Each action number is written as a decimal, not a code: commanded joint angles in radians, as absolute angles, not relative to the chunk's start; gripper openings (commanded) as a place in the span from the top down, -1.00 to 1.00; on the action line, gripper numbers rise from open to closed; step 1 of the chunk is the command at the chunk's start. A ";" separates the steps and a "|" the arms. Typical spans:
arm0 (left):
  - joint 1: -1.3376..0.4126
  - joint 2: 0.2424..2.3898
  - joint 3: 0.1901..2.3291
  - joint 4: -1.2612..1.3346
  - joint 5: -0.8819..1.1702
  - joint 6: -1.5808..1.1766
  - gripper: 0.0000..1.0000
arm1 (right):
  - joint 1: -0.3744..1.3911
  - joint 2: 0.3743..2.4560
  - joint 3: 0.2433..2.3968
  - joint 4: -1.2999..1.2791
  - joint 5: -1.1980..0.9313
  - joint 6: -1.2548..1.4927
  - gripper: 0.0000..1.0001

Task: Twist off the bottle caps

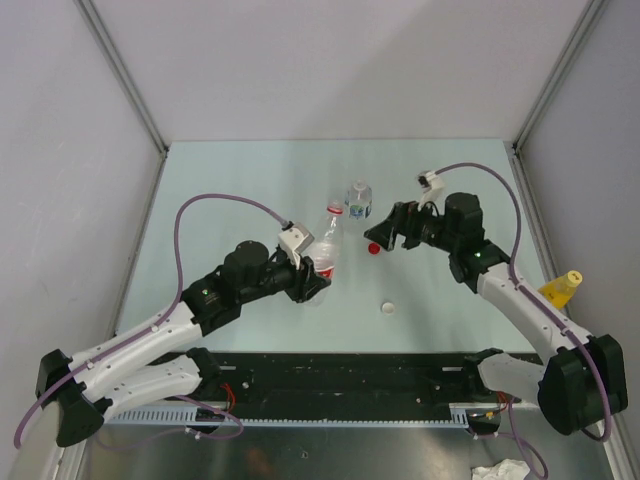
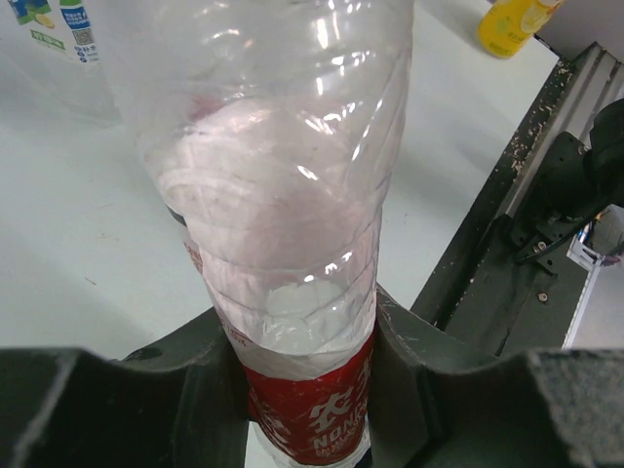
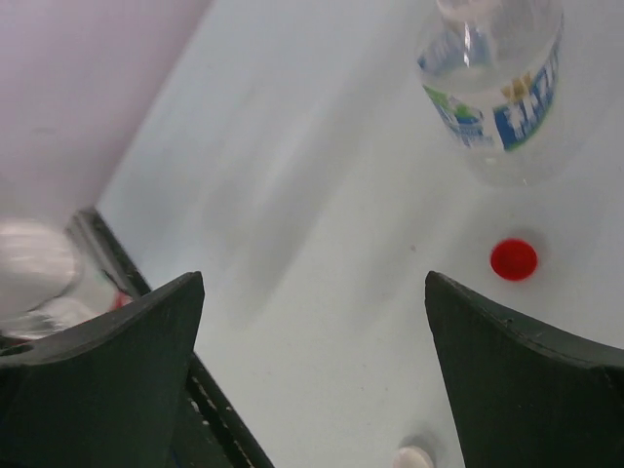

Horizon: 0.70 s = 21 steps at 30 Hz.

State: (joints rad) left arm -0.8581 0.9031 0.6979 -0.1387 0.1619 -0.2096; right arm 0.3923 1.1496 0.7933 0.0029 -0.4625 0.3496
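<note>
My left gripper [image 2: 307, 390] is clamped on the red-label bottle [image 2: 292, 244], which leans tilted; my right gripper [image 3: 312, 370] gapes wide, holding nothing, with the red cap [image 3: 514, 259] lying on the table [image 1: 230, 200] just beside it; swinging that arm carelessly could flick the cap or topple the blue-label bottle [image 3: 492, 88] nearby; the yellow bottle [image 1: 562, 288], seemingly capped though the view is small, sits beside its forearm.

Overhead facing down, both wrists close, all sharing table [image 1: 250, 180]

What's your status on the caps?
Left gripper shut on red-label bottle. Right gripper open, empty. Red cap and white cap off, lying on table. Yellow bottle far right. Nothing blocking.
</note>
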 commanded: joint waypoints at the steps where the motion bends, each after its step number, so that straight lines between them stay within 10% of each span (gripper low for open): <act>1: -0.859 0.892 0.752 -0.125 0.208 -0.180 0.95 | 0.326 1.089 0.830 0.209 -0.751 0.493 -0.99; 21: -0.940 0.980 0.854 -0.124 0.326 -0.106 0.89 | 0.371 1.100 0.833 0.754 -0.955 0.902 -0.93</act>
